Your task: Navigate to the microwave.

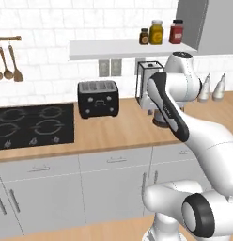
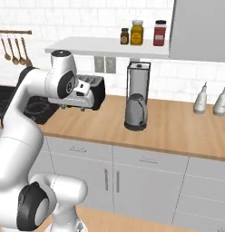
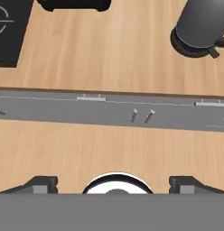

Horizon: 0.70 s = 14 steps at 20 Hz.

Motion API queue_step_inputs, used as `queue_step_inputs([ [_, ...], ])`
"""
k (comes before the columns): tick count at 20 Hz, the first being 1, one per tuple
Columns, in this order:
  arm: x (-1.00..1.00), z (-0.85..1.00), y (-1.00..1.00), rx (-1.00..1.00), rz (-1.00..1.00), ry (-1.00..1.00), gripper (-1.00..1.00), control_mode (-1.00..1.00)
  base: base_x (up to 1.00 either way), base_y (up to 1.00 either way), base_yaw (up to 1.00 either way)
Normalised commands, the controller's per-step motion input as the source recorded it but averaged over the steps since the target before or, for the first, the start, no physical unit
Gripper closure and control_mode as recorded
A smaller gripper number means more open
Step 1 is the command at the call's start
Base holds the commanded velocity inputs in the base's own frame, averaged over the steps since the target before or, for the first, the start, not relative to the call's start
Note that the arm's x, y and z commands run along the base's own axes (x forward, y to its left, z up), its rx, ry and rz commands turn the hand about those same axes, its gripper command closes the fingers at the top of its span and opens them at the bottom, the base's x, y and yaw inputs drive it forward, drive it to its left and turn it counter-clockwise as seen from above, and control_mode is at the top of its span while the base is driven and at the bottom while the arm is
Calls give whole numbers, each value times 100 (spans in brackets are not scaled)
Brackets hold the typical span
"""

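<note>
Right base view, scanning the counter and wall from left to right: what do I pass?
Hanging utensils → stovetop → toaster → coffee machine with its pot → two white bottles. Three jars sit on the shelf above the coffee machine.

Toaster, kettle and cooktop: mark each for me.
Toaster [image 1: 98, 99], left base view, middle of its black front.
Kettle [image 2: 135, 107], right base view, its grey body.
Cooktop [image 1: 34, 126], left base view, black glass between the burners.
</note>
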Motion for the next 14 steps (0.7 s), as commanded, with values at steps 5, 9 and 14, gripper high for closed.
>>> queue_step_inputs([
  [5, 0, 0, 0, 0, 0, 0, -100, 100, 0, 100, 0],
  [9, 0, 0, 0, 0, 0, 0, -100, 100, 4, 100, 0],
  [14, 0, 0, 0, 0, 0, 0, -100, 100, 3, 100, 1],
])
